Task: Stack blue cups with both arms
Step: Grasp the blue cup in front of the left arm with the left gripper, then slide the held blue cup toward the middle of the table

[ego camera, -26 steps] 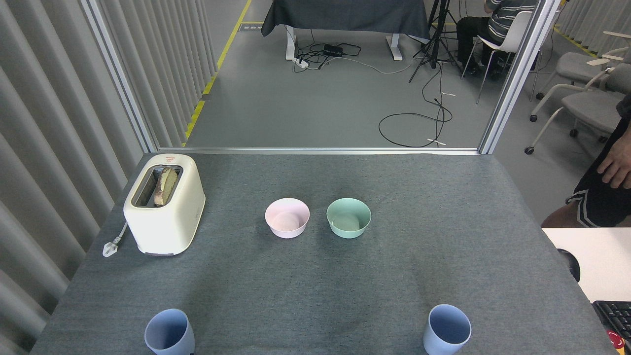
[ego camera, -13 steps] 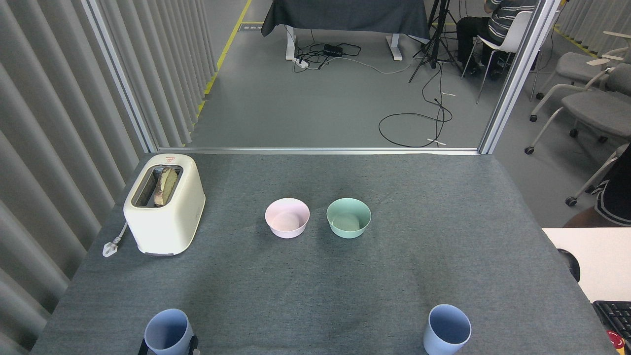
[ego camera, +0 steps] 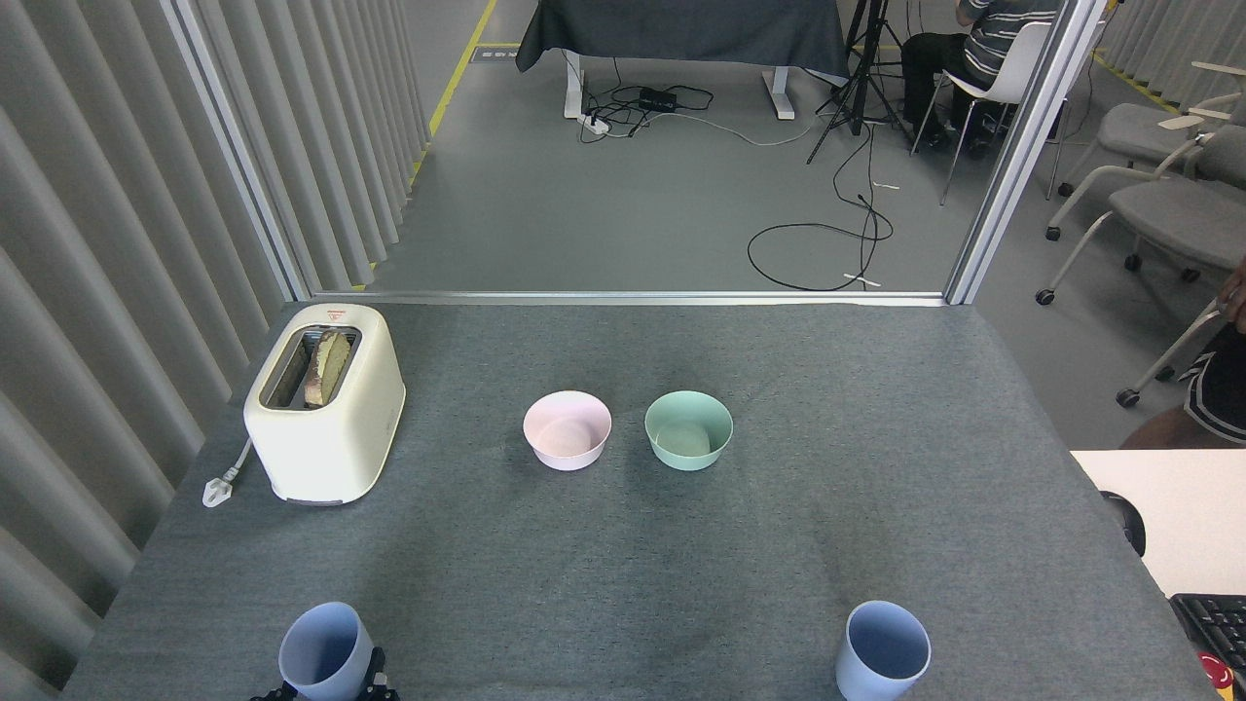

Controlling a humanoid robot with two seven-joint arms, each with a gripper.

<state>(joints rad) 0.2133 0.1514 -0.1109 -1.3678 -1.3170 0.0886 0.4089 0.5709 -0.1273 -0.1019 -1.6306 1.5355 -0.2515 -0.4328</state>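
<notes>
- The left blue cup (ego camera: pixel 326 650) stands at about 7 o'clock on the table (ego camera: pixel 876 409), close to the near edge, its mouth tipped slightly toward 11 o'clock
- The right blue cup (ego camera: pixel 884 650) stands upright at about 5 o'clock, well apart from the first and with nothing touching it
- The left gripper (ego camera: pixel 326 693) shows only as small dark parts on both sides of the left cup's base at the bottom edge; I cannot tell whether it is clamped on the cup or merely set around it
- The right gripper is not in view
- The pink bowl (ego camera: pixel 567 430) and the mint-green bowl (ego camera: pixel 688 429) sit side by side near the table's centre, and a toaster (ego camera: pixel 324 401) stands at about 10 o'clock; none belongs to the stacking
- The step in hand looks like the first grasp, on the left cup; nothing is stacked yet
- Next calls for a firm hold low on the left cup and the right arm coming in to take the other cup, then bringing one over the other's mouth and lowering it in straight
</notes>
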